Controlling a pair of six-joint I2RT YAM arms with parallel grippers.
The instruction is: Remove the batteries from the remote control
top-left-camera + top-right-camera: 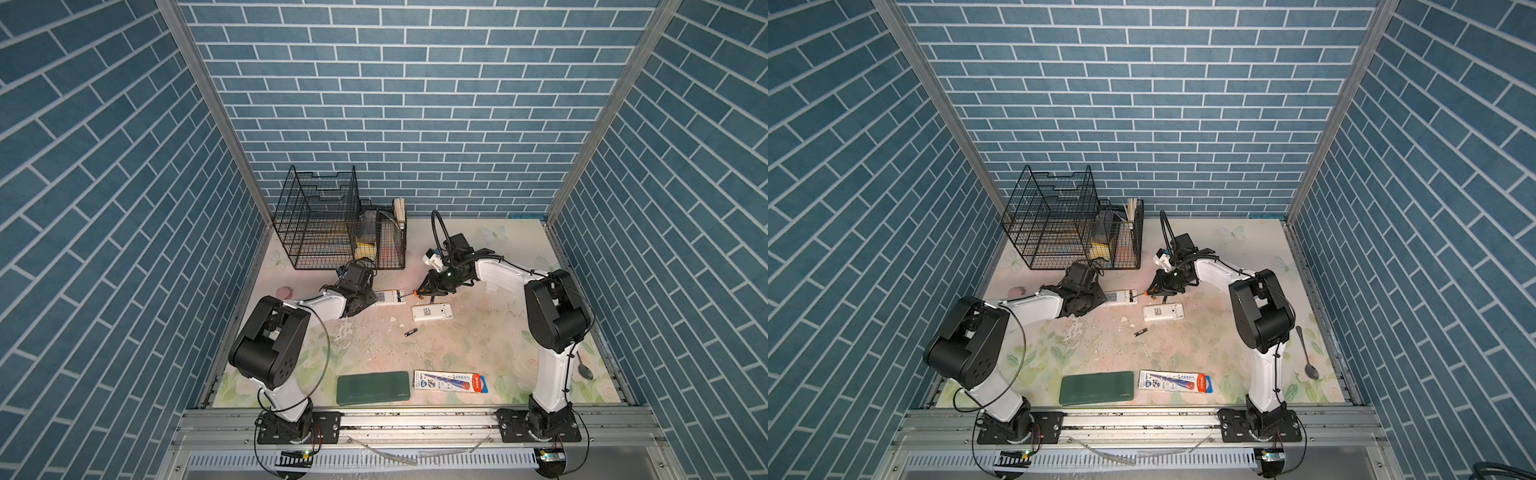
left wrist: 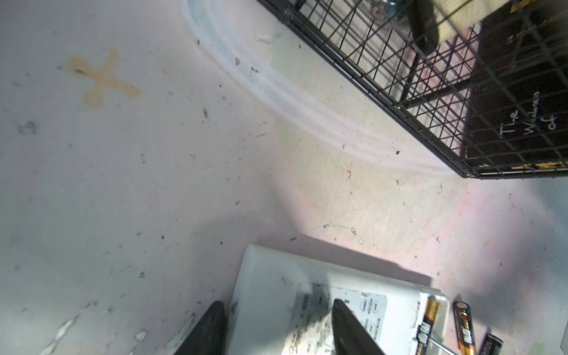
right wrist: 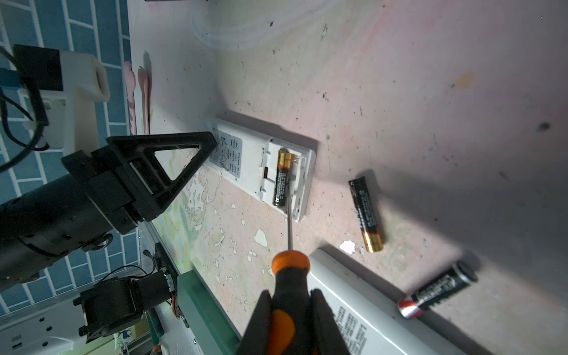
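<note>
Right gripper (image 3: 290, 293) clamps the orange-handled screwdriver (image 3: 289, 273), tip at the lone battery (image 3: 282, 178) in the remote control (image 3: 249, 159), left gripper (image 2: 275, 304) spread-jawed pinning it, so lever gently upward, holding that pin firm.

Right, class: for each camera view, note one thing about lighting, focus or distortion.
Both top views: wide-angle distortion splays the brick walls. Left wrist view: the left gripper and remote control look soft, too close. Right wrist view: a broad dark shadow crosses the table beside the loose battery.
</note>
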